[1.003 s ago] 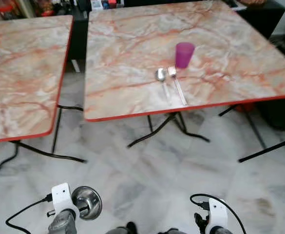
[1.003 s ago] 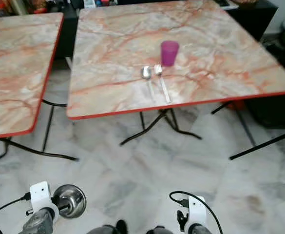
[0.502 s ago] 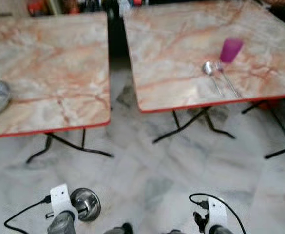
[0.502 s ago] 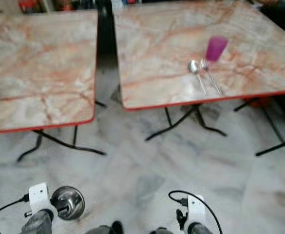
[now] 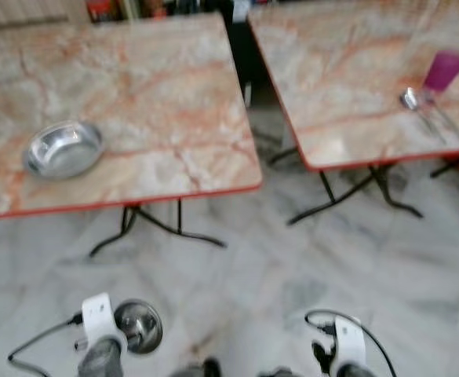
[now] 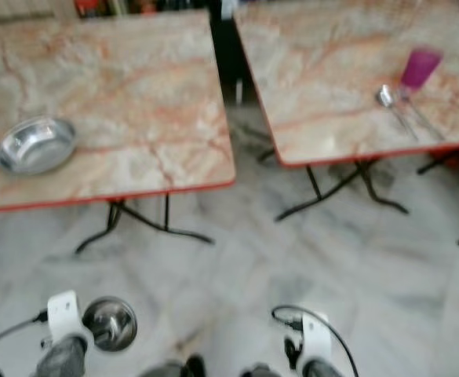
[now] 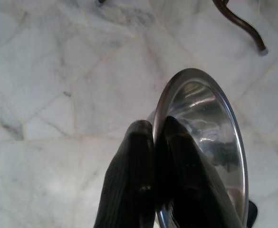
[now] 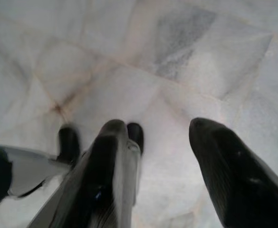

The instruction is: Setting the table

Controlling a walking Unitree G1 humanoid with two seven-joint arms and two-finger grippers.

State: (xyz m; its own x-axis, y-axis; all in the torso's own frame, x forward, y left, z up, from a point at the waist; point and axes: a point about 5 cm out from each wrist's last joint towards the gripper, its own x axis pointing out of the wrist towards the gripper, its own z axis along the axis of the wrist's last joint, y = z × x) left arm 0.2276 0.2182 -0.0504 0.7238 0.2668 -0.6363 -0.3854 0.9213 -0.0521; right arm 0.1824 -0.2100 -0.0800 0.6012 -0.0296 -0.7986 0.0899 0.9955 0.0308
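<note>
The left marble table (image 5: 158, 94) bears a steel bowl (image 5: 63, 148); the right table (image 5: 347, 71) a purple cup (image 5: 444, 71), spoon (image 5: 410, 100).

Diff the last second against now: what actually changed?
The camera and both grippers moved together: the head view swung left, bringing the left marble table and the steel bowl lying on it into view. The purple cup, spoon and fork sit as before on the right table. The left gripper stays clamped on its small steel bowl; the right gripper stays open.

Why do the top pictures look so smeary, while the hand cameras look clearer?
Both eye views are motion-blurred: the steel bowl and pink cup have soft edges. The left wrist view is sharper, with bright glints inside the held bowl; the right wrist view blurs its near fingers.
</note>
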